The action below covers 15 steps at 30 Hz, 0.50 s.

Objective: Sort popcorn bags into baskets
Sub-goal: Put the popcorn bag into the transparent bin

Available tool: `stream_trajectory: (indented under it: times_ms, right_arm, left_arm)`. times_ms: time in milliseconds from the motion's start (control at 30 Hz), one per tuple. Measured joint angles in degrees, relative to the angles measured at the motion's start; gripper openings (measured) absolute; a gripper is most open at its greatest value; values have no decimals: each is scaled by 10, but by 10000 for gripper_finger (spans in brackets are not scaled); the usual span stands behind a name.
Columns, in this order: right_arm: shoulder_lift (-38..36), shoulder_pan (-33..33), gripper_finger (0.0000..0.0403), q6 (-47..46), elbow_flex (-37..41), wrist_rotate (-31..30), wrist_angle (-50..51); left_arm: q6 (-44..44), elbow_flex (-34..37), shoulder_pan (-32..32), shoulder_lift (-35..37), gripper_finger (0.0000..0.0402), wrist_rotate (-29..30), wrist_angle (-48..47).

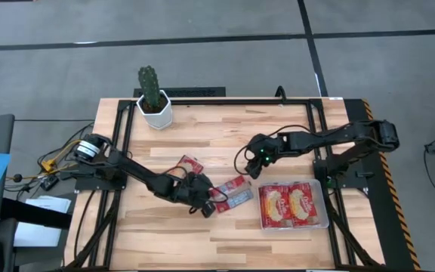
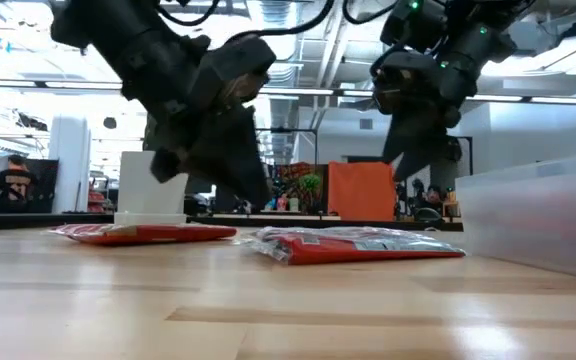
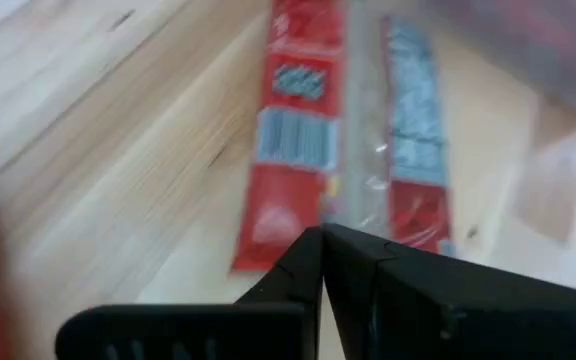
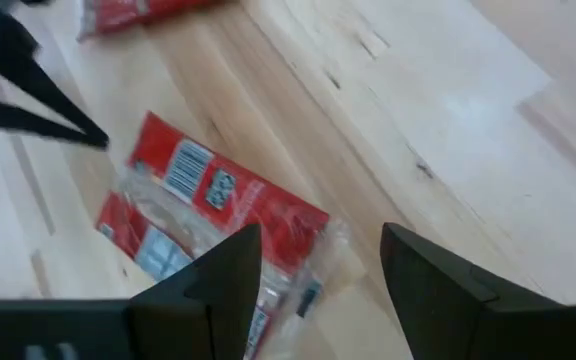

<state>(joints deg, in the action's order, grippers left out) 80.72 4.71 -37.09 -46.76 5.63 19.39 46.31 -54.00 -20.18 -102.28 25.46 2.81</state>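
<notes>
Two popcorn bags (image 1: 286, 205) in basket (image 1: 324, 205); cactus pot (image 1: 155, 110) at table's (image 1: 225, 128) far edge.

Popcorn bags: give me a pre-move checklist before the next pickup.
1. Left gripper empty: ok, fingers shut with nothing between them.
2. Right gripper open: ok.
3. Loose popcorn bags on the table within reach: ok, beside the left gripper.
4. Those two bags apart from each other: ok.
5. Basket has spare room: cannot tell, two bags already cover most of it.
6. Cactus pot clear of both arms: ok.
</notes>
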Motion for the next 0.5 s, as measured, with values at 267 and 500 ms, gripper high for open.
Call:
stream_trajectory:
  times_ms: [267, 500]
  right_arm:
    - [2, -2, 228, -30, 0, 3, -18]
    - [3, -1, 224, -39, 0, 2, -24]
  left_arm:
    - [-75, -1, 6, -16, 0, -39, 91]
    - [-90, 0, 13, -70, 0, -82, 124]
